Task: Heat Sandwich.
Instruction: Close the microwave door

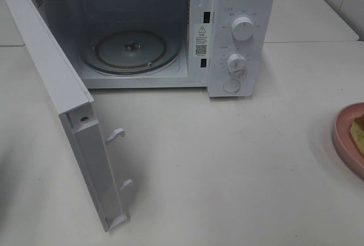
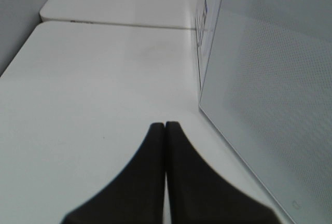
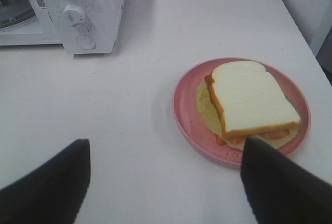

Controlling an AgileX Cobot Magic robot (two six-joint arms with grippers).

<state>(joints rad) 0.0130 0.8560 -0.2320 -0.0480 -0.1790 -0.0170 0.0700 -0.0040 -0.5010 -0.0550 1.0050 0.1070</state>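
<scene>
The sandwich (image 3: 253, 103), pale bread with tan crust and yellow-green filling, lies on a round pink plate (image 3: 182, 105) on the white table. In the exterior high view only a sliver of the plate (image 1: 344, 135) and sandwich (image 1: 358, 134) shows at the right edge. My right gripper (image 3: 165, 180) hovers open above the table just short of the plate, one finger (image 3: 275, 182) overlapping the plate's near rim. My left gripper (image 2: 165, 126) is shut on nothing, beside the open microwave door (image 2: 270, 105). Neither arm shows in the exterior high view.
The white microwave (image 1: 242, 29) stands at the back with its door (image 1: 62, 103) swung wide to the left, reaching toward the table's front. Its glass turntable (image 1: 129, 52) is bare. Two knobs (image 1: 243, 28) and a button are on its right panel.
</scene>
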